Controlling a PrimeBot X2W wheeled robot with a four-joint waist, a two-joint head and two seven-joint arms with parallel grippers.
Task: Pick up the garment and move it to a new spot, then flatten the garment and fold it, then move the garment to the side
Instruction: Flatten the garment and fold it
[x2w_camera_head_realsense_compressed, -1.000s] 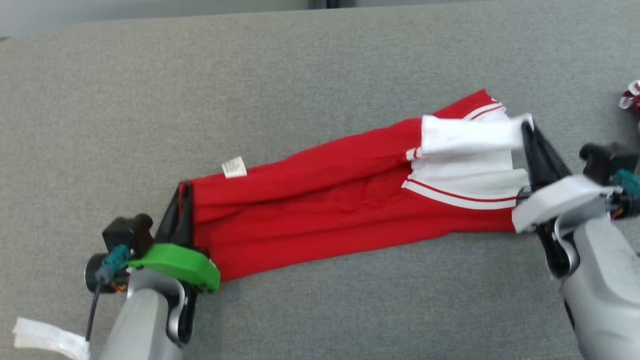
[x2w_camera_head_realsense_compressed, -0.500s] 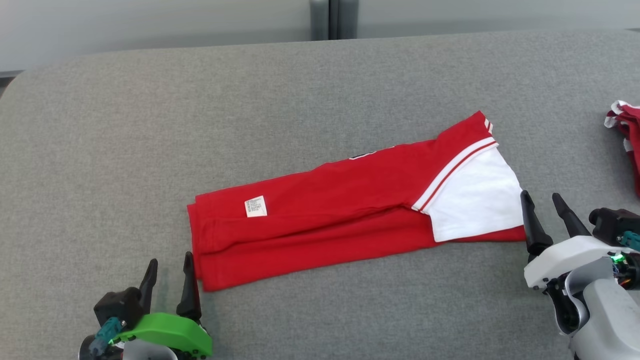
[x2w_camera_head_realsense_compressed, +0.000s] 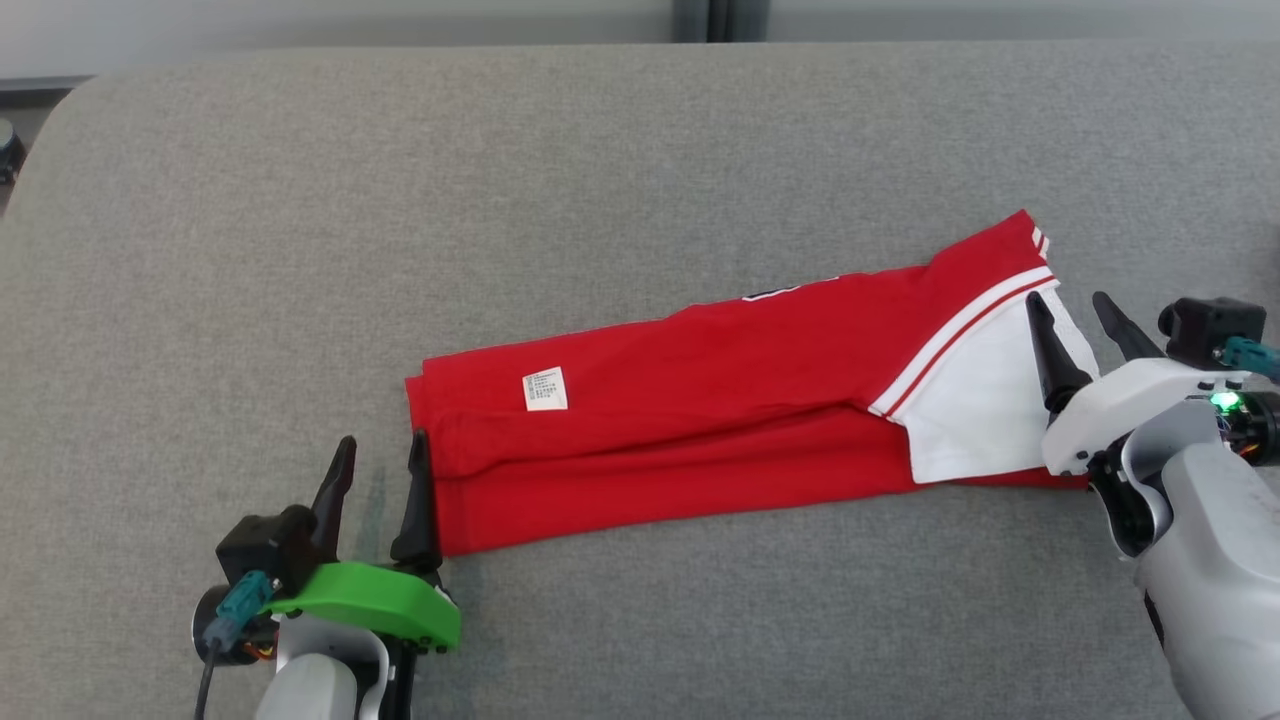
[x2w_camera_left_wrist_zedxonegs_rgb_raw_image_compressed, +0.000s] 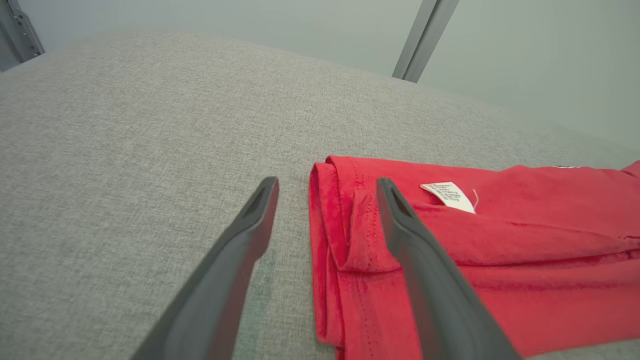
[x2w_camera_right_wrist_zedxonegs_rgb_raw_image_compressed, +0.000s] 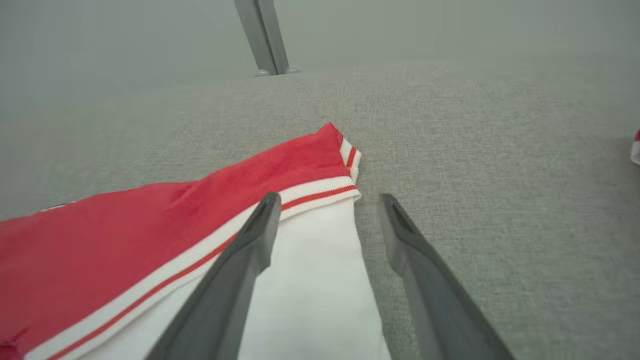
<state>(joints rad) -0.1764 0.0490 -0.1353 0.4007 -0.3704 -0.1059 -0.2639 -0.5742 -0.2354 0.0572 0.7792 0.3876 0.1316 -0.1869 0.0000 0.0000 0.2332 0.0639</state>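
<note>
Bracketing the shirt (x2w_camera_head_realsense_compressed: 700, 400) at 2 ends, the left gripper (x2w_camera_head_realsense_compressed: 384, 437) and right gripper (x2w_camera_head_realsense_compressed: 1064, 296) are hovering spread, empty, likely for another fold.

Head view looks down on the garment (x2w_camera_head_realsense_compressed: 700, 420); wrist views skim its opposite ends.

The left gripper (x2w_camera_head_realsense_compressed: 384, 440) had 2 long, dark, tapered fingers (x2w_camera_head_realsense_compressed: 416, 500) on a bright green housing (x2w_camera_head_realsense_compressed: 370, 605); the right gripper (x2w_camera_head_realsense_compressed: 1064, 297) had a white housing (x2w_camera_head_realsense_compressed: 1130, 395) with a lit green light (x2w_camera_head_realsense_compressed: 1222, 402). Teal plugs (x2w_camera_head_realsense_compressed: 238, 603) joined black camera blocks (x2w_camera_head_realsense_compressed: 268, 538) at both wrists. Forearms (x2w_camera_head_realsense_compressed: 1210, 580) were pale grey.
</note>
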